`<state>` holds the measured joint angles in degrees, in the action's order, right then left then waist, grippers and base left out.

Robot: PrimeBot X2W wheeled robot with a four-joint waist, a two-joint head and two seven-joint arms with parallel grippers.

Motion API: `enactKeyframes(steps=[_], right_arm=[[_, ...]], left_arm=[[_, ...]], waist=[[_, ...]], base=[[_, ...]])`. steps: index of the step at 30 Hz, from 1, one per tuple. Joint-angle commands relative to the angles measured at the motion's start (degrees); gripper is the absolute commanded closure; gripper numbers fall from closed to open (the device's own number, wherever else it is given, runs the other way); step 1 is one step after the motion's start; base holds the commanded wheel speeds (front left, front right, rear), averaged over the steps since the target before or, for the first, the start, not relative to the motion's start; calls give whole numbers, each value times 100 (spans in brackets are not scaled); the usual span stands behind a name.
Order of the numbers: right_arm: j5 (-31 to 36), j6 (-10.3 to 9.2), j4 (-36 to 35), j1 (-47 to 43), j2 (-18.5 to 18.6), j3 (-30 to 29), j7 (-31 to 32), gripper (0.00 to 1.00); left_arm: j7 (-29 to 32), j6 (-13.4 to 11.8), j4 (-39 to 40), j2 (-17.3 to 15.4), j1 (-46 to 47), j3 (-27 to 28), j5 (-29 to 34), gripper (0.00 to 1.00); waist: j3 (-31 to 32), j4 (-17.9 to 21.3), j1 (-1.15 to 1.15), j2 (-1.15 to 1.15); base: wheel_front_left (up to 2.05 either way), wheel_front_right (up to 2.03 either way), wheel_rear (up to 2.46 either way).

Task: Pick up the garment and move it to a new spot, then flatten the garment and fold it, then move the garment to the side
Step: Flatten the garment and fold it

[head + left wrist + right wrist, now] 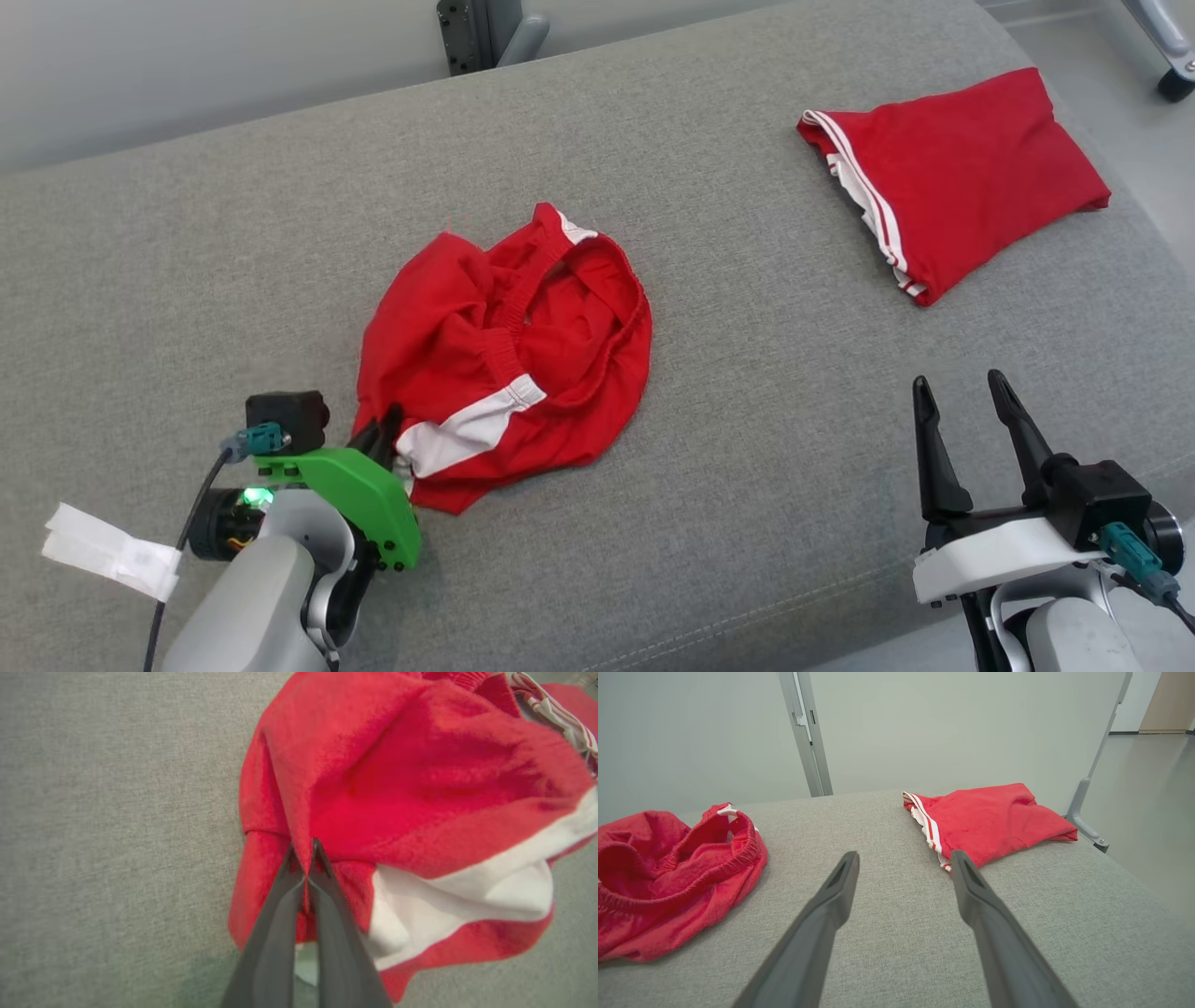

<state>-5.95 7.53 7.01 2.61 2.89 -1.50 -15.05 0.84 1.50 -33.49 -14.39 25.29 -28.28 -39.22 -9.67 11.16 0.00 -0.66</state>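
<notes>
head view: the crumpled red garment (504, 355) lies in the middle of the grey cushion (700, 140), its near-left edge pinched in the left gripper (385, 434), closed tight on the cloth. the right gripper (960, 381) hovers at the lower right, spread wide and holding nothing, well apart from a folded red garment (962, 177) at the far right. left wrist view: both fingers meet on a red fold beside the white band. right wrist view: the spread fingers stand over bare cushion, with the crumpled garment to the left and the folded one ahead.
</notes>
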Motion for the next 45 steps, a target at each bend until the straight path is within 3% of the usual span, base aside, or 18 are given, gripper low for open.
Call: enactKeyframes(steps=[1, 2, 3, 11, 19, 21, 29, 32, 41, 42, 43, 44, 45], right_arm=[[-17, -9, 3, 89, 4, -8, -17, 0], [-17, -9, 3, 89, 4, -8, -17, 0], [-17, -9, 3, 92, 3, -15, -17, 0], [-12, -9, -12, -26, 4, -76, -17, 0], [-143, -9, 18, -31, 3, -17, -17, 0], [-174, -9, 33, 16, 4, 32, -17, 0], [-298, -9, 60, 78, 3, 50, -17, 0], [-344, -9, 79, 91, 3, 89, -17, 0], [-487, -9, 82, 59, 2, 82, -17, 0], [-491, -9, 83, 55, 3, 75, -17, 0], [-494, -9, 84, 54, 3, 61, -17, 0], [-496, -9, 84, 55, 3, 41, -17, 0], [-493, -9, 86, 57, 3, 28, -17, 0]], left_arm=[[-51, 107, -184, 37, -84, -67, -24, 39], [-51, 107, -184, 37, -84, -67, -24, 39], [-65, 124, -204, 27, -79, -74, -26, 0], [147, -41, 671, -489, -120, -427, 541, 0], [1577, -63, 3213, -797, 84, -1079, 885, 0], [1962, -8, 3442, -787, 170, -1307, 961, 0], [3103, 448, 3490, -1056, 983, -2244, 1573, 0], [3368, 546, 3275, -1124, 1275, -2484, 1505, 0], [3567, 543, 2466, -1386, 1453, -2630, 1295, 0], [3563, 511, 2389, -1393, 1435, -2628, 1299, 26], [3555, 505, 2316, -1396, 1430, -2633, 1303, 65], [3545, 489, 2242, -1392, 1409, -2621, 1273, 86], [3537, 491, 2176, -1388, 1390, -2620, 1271, 100]], waist=[[-61, -81, 0, 66], [-61, -81, 0, 66], [-69, -97, 0, 66], [-10, -197, 0, 66], [-7, -236, 0, 66], [-26, -179, 0, 66], [-139, 80, 0, 66], [-153, 174, 0, 66], [-200, 365, 0, 66], [-212, 365, 0, 66], [-221, 359, 0, 66], [-228, 349, 0, 66], [-231, 337, 0, 66]], base=[[0, 0, 0], [0, 0, 0], [0, 0, 0], [0, 0, 0], [0, 0, 0], [0, 0, 0], [0, 0, 0], [0, 0, 0], [0, 0, 0], [0, 0, 0], [0, 0, 0], [0, 0, 0], [0, 0, 0]])
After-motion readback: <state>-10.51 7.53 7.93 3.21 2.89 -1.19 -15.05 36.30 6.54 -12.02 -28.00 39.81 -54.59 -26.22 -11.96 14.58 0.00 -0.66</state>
